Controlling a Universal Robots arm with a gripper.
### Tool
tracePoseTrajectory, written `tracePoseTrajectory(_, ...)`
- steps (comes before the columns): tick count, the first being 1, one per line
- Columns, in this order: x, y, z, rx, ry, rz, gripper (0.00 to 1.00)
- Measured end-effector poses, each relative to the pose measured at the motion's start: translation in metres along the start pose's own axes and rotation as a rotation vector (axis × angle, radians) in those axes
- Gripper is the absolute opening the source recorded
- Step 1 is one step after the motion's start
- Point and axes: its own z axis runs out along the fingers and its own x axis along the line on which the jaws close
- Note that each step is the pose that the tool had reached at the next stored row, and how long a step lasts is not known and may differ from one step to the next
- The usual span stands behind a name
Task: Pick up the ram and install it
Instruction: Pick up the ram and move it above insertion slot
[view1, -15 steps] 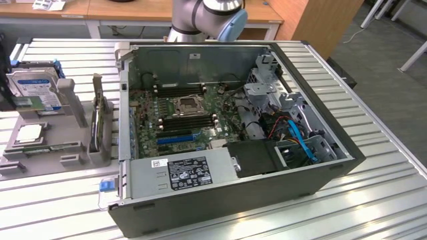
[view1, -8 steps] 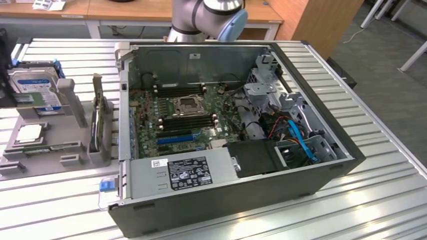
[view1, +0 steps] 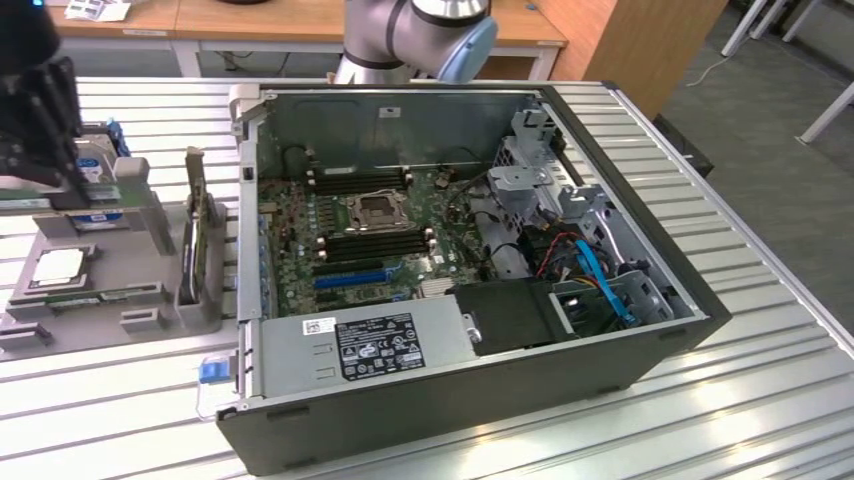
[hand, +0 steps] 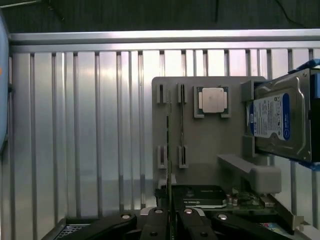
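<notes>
At the exterior view's left we see one gripper (hand: 171, 220) hanging over one grey fixture (view1: 134, 272), which lies on the ribbed table (view1: 774, 400). Its jaws are nearly closed, and in the wrist view the ram (hand: 168, 150) runs between them. We read that as a grip on the ram, held on edge above the fixture's holders. Seen from there, the ram is a long, very thin strip, greenish where it meets the fingers. We count one ram for certain. A second thin strip (hand: 181, 125) stands in the neighbouring pair of holders, and we cannot tell what it is. The fixture also carries one drive (hand: 277, 117) with a blue-and-white label, one CPU (view1: 60, 265) lying flat, and one card (view1: 200, 235) upright at its right edge. Just right of the fixture lies one open case (view1: 467, 410). Inside it we find one motherboard (view1: 300, 235) with one socket (view1: 374, 210) and two banks of black slots (view1: 380, 243), one far of the socket and one near. There is also one blue slot (view1: 354, 272) nearer still and one power supply (view1: 360, 345) at the near wall. At the case's right end runs one blue cable (view1: 601, 280). One arm (view1: 414, 30) rises beyond the case's far side.
</notes>
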Motion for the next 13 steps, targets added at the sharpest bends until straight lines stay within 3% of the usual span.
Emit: tracePoseTrajectory(13, -0.003, -0.0595, -0.0014, -0.0008, -0.0005, -0.006, 0.14)
